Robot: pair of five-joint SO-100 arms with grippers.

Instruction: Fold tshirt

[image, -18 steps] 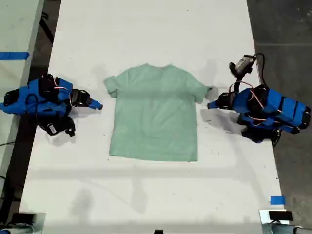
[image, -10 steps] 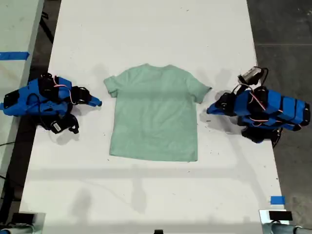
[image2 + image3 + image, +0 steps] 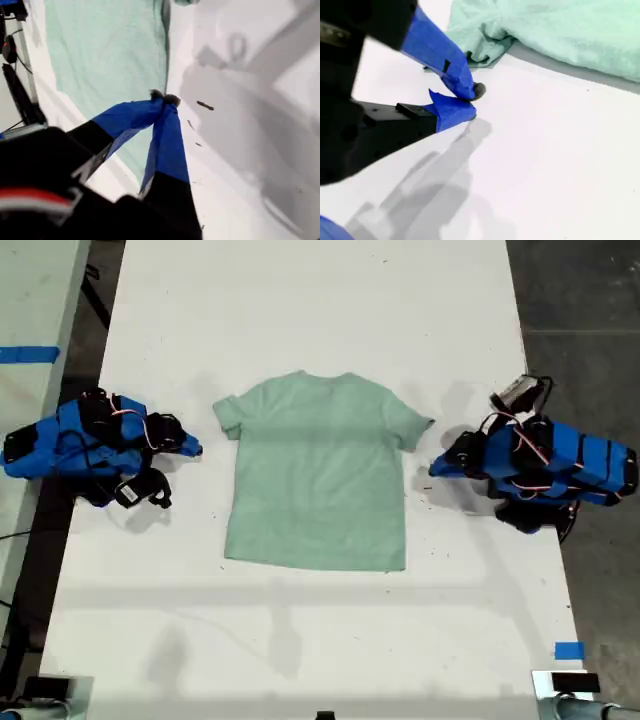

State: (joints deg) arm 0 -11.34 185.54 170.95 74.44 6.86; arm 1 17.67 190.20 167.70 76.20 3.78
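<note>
Two claws: both of my grippers sit low over the white tabletop (image 3: 300, 310), one on each side of the garment, neither touching cloth.
Shirt: the plain pale mint-green short-sleeved cloth tshirt (image 3: 318, 475) lies flat and spread out between the two claws, sleeves out, hem square, no fold in it yet.
First claw: my first gripper (image 3: 162, 97), on the exterior view's right, has its blue-taped tips pressed together on nothing.
Shirt from first claw: the long side edge of the cloth runs just ahead of those tips, near but apart, with small dark specks (image 3: 205, 105) on the table beside them.
Second claw: my second gripper (image 3: 467, 100), on the exterior view's left, has its tips together too, or close to it, and they grip nothing.
Shirt from second claw: the crumpled sleeve (image 3: 480, 40) lies just beyond the tips, hem rolled slightly up off the table.
Why they stand so: my judgement is that each claw is parked opposite its own side, so both can take a matching edge and carry it across evenly.
Progress: folding has not begun.
Next move calls for: spreading the tips, then sliding one tip under a single layer at the sleeve.
Risk: soft cloth may bunch or drag if only one side lifts.
</note>
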